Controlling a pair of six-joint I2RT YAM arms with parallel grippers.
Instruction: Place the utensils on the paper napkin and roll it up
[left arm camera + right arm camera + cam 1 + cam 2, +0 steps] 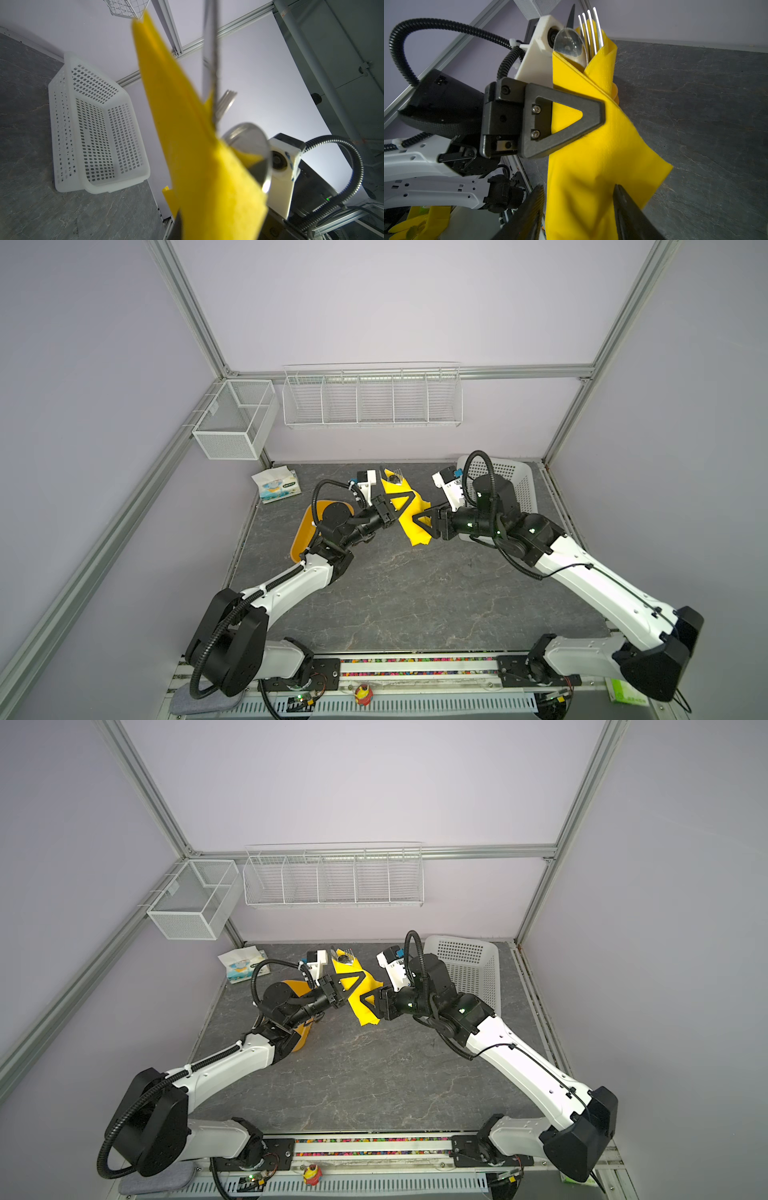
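Left gripper [411, 495] pinches the napkin [395, 490] wrapping fork [399, 470] and spoon [393, 479], tines toward eleven o'clock; right gripper [415, 519], half open, straddles its five-o'clock end, hold unclear.

Top views look down; wrist views (close) share the napkin [197, 166] [602, 145].

Legible text: none. Tissue pack [276, 486], white and blue, at the far left of the table: a dark label with pale lettering on its front face, too small and blurred to read in both top views. Green box [628, 694], at the near right corner beside the right arm's base: faint print on its top, illegible. Remaining surfaces in all four views: no brand, number or sign that can be read.
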